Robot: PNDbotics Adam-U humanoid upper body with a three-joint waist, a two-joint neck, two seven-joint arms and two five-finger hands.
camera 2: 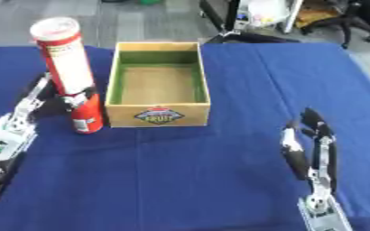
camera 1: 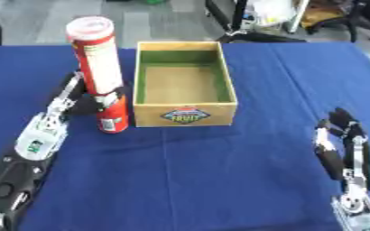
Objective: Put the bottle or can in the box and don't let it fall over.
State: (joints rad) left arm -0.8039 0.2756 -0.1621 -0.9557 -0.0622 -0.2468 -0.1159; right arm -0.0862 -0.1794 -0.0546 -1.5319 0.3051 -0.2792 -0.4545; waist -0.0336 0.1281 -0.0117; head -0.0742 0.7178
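Currently one tall red-and-white cylindrical canister with a pale lid (camera 1: 96, 56) sits just left of one open wooden box with a green-lined interior and a fruit label (camera 1: 184, 113), leaning slightly. The left hand (camera 1: 101, 100) has its fingers curled round the canister's lower part; whether the base touches the blue tablecloth (camera 1: 204, 180) cannot be told. Risk: so low a hold on so tall an object could let it tip or catch the box wall. The right hand (camera 2: 311, 144), at five o'clock, rests idle, fingers bent, holding nothing.
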